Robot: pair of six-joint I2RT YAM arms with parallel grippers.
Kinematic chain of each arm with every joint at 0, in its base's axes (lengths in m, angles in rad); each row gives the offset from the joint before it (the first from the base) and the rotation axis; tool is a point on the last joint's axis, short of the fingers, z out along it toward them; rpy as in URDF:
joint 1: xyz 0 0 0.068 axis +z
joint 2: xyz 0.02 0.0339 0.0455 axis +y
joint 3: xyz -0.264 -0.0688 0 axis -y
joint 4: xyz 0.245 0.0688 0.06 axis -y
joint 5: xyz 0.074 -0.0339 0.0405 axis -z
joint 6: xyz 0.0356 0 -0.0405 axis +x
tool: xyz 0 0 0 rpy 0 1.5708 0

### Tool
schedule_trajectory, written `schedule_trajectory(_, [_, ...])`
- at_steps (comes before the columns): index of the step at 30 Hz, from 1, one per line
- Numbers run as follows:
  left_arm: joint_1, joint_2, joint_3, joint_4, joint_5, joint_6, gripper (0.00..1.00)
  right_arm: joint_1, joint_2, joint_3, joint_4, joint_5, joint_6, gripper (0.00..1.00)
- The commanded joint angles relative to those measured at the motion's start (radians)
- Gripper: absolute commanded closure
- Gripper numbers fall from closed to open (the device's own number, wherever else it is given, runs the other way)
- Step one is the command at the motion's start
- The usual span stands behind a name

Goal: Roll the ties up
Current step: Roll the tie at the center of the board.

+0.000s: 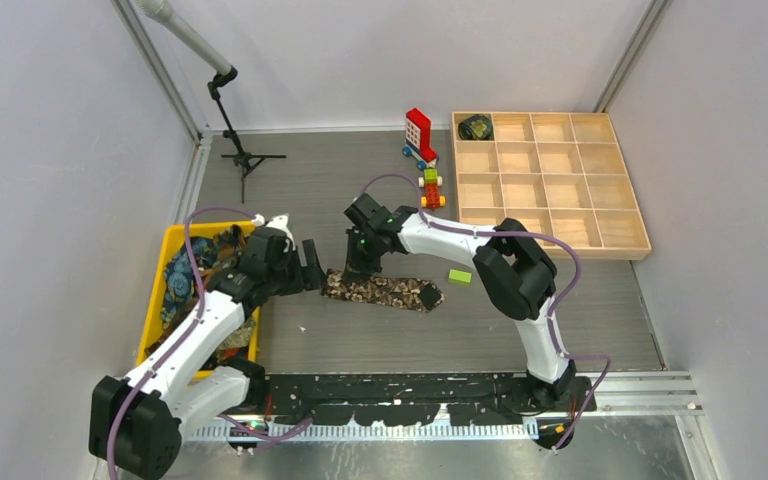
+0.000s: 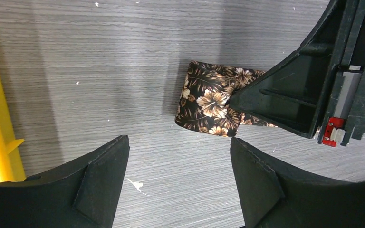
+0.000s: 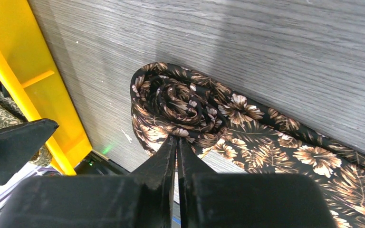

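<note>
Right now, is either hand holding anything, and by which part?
The right hand is shut on the brown flowered tie, pinching the edge of its rolled-up end. The left hand is open, holding nothing.

The tie (image 1: pixel 385 291) lies on the table (image 1: pixel 360 340), bin (image 1: pixel 152 305) to its left, divided tray (image 1: pixel 558 193) behind to its right.

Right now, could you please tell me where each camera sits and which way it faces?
Top external: above and behind the arm bases, looking down on the table; both arms show.
Left wrist: above the table, looking down at the floral tie; the open left gripper shows below.
Right wrist: close above the tie's rolled end, looking down, yellow bin at left; the right gripper shut on the tie.
Shared: both wrist views show the tie's roll.
</note>
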Motion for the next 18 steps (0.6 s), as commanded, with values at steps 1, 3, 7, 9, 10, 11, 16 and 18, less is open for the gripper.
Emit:
schedule_trajectory(1, [0.006, 0.035, -0.007, 0.074, 0.059, 0.017, 0.20, -0.009, -0.032, -0.020, 0.014, 0.018, -0.023, 0.91])
schedule_trajectory(3, [0.009, 0.059, -0.007, 0.083, 0.075, 0.018, 0.19, -0.013, -0.033, -0.027, 0.015, 0.018, -0.024, 0.91])
schedule_trajectory(7, [0.028, 0.121, -0.009, 0.110, 0.135, 0.016, 0.17, -0.018, -0.033, -0.042, 0.022, 0.013, -0.028, 0.91])
schedule_trajectory(9, [0.036, 0.153, -0.012, 0.134, 0.171, 0.008, 0.17, -0.020, -0.032, -0.052, 0.027, 0.012, -0.027, 0.91])
schedule_trajectory(10, [0.039, 0.166, -0.016, 0.148, 0.181, 0.003, 0.17, -0.021, -0.033, -0.058, 0.031, 0.011, -0.028, 0.91])
schedule_trajectory(11, [0.043, 0.180, -0.018, 0.161, 0.190, 0.000, 0.17, -0.021, -0.033, -0.063, 0.035, 0.010, -0.027, 0.91])
schedule_trajectory(16, [0.060, 0.241, -0.028, 0.216, 0.248, -0.011, 0.18, -0.024, -0.038, -0.096, 0.057, 0.008, -0.021, 0.92])
schedule_trajectory(18, [0.065, 0.264, -0.027, 0.228, 0.271, -0.014, 0.19, -0.024, -0.039, -0.107, 0.064, 0.007, -0.018, 0.92])
